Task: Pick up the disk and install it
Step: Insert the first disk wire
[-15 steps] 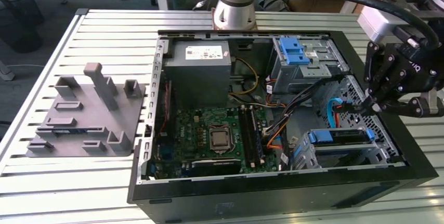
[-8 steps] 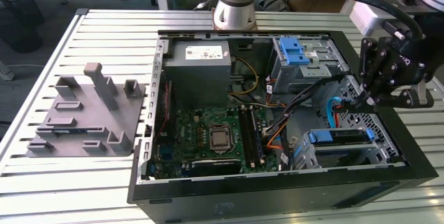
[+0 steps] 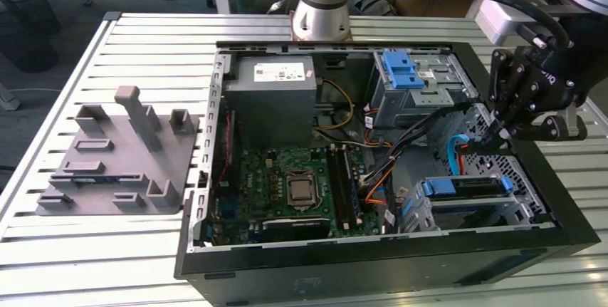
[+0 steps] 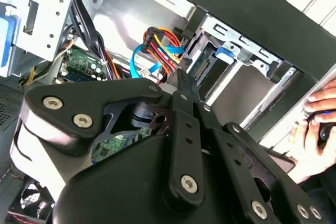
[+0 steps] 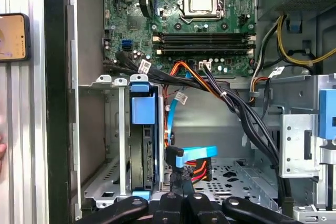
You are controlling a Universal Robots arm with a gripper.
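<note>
Disk [image 5: 143, 129]: we see it seated in the drive cage [image 5: 100, 145].
Gripper [image 3: 508, 132]: fingers pressed together, empty, above the cage.
Writing: we read none.

The disk [image 5: 143, 145] stands in its cage [image 5: 100, 129]; the motherboard [image 3: 290, 182] lies toward the exterior view's left.

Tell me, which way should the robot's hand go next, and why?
Probably a small slide sideways, until the gripper is above the silver hard drive in its blue plastic carrier. In the first wrist view that drive stands on edge in the grey metal drive cage, while the gripper sits over the blue flat cable plug beside it, not over the drive.
</note>
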